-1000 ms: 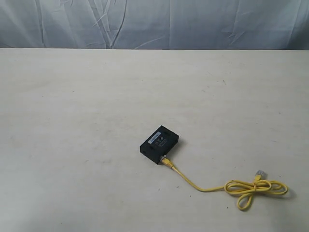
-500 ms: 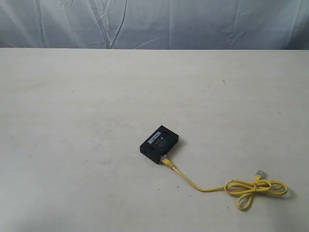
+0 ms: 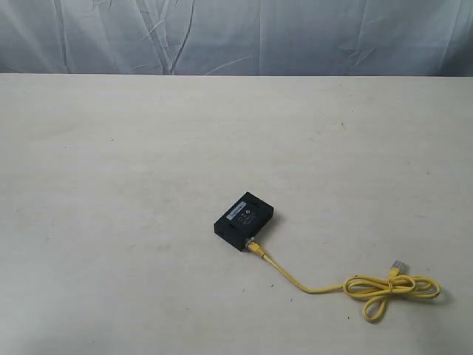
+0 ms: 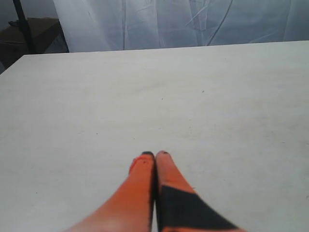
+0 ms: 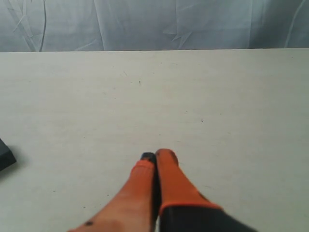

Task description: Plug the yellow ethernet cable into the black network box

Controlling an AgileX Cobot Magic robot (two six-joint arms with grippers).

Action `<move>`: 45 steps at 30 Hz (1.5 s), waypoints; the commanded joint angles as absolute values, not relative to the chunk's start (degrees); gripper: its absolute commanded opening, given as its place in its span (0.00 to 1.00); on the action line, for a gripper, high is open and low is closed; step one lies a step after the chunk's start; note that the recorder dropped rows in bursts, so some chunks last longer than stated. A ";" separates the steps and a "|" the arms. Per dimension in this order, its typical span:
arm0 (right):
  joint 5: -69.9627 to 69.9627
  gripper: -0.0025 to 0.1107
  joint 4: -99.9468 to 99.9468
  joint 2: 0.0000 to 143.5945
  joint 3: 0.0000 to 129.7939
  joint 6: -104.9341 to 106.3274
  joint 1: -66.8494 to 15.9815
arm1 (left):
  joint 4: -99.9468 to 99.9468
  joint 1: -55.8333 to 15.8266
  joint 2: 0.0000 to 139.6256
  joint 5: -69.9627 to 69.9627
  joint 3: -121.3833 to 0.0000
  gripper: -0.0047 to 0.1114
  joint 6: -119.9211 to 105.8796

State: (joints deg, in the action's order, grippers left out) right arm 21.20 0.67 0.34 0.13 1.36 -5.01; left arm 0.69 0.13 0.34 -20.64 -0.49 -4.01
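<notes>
The black network box [image 3: 244, 220] lies flat near the middle of the table, a pale label strip on its top. The yellow ethernet cable [image 3: 310, 287] has one plug sitting at the box's near side [image 3: 253, 246]. From there it runs right to a looped bundle [image 3: 392, 290], with a clear plug [image 3: 399, 265] lying free. Neither arm shows in the exterior view. My left gripper [image 4: 155, 154] is shut with nothing in it, over bare table. My right gripper [image 5: 157, 155] is shut and empty too, and a corner of the box [image 5: 5, 155] shows at that view's edge.
The pale table [image 3: 111, 185] carries only the box and the cable. A wrinkled grey-blue curtain [image 3: 236, 37] hangs behind the far edge. A dark stand [image 4: 24, 24] shows beyond the table corner in the left wrist view.
</notes>
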 commanded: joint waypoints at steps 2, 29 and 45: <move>20.40 0.02 0.64 0.00 0.00 1.53 -4.75 | 1.88 0.42 0.00 -19.66 -0.20 0.04 -3.36; 20.40 0.02 0.52 0.00 0.00 1.53 -4.75 | 1.28 0.42 0.00 -18.46 0.00 0.04 -0.35; 20.40 0.02 0.52 0.00 0.00 1.53 -4.75 | 0.77 0.42 0.00 -18.46 0.00 0.04 -0.35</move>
